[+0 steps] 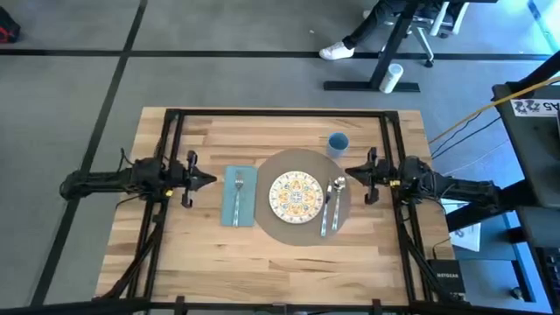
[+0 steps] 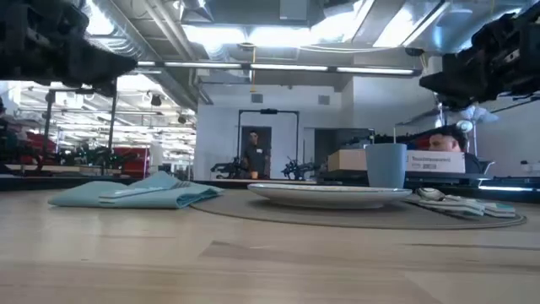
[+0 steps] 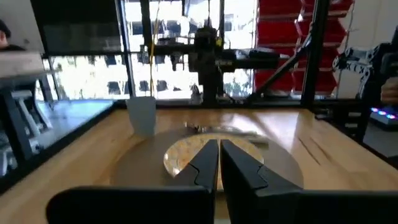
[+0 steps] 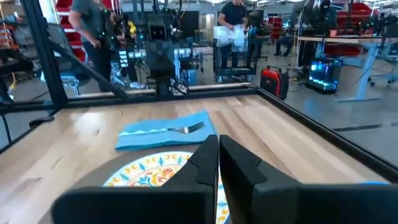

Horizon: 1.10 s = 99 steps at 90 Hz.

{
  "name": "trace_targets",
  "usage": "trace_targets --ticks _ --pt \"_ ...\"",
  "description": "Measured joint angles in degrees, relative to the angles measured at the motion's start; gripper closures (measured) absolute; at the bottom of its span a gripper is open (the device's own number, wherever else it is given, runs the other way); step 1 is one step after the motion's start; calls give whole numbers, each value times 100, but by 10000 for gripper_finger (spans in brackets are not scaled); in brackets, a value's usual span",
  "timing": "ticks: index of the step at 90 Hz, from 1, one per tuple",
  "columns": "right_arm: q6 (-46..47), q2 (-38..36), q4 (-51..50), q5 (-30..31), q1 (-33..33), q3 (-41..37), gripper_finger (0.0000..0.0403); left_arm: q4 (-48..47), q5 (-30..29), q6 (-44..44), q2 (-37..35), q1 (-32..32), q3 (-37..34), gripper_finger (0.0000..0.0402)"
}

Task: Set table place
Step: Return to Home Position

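The large light-wood butcher-block table (image 1: pixel 201 254), edged by a black metal frame, carries a finished setting. The flat round grey-brown placemat (image 1: pixel 297 233) lies near the middle of the table, a little toward the right arm's side. The smaller round plate with a yellow-and-blue pattern (image 1: pixel 296 196) sits centred on it. A metal spoon (image 1: pixel 338 187) and a metal knife (image 1: pixel 325 212) lie side by side on the mat just beside the plate, on the right arm's side.

On the left arm's side, just off the mat, a long teal napkin (image 1: pixel 248 210) lies flat on the wood with a metal fork (image 1: pixel 238 194) along it. A small blue cup (image 1: pixel 338 143) stands upright close to the mat's rim (whether it touches the rim cannot be told).

The left gripper (image 1: pixel 213 179) hangs above the table beside the napkin and points toward the plate. Its wrist view shows the fingers (image 3: pixel 208 163) drawn together with only a thin slit between them, holding nothing. The right gripper (image 1: pixel 348 171) faces it from across the mat, just beside the spoon. Its fingers (image 4: pixel 205 163) are likewise closed and empty.
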Motion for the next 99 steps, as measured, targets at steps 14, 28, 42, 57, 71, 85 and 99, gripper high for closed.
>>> trace_targets --ticks 14,28,42,57,71,85,99 --pt "-17 12 -11 80 -2 0 403 -4 1 -126 15 4 0 402" --pt "-259 12 -6 80 -2 0 403 -13 2 -111 39 4 0 402" --pt "-289 12 -5 80 -2 0 403 -14 1 370 37 4 0 402" --pt "-294 14 -6 81 -2 0 403 -18 3 633 37 4 0 402" --pt "-294 14 -6 80 -2 0 403 -20 3 517 37 4 0 402" --pt "-292 14 -6 80 -2 0 403 -22 3 266 37 4 0 402" --pt "-293 14 -6 80 -2 0 403 -22 3 192 37 4 0 402"
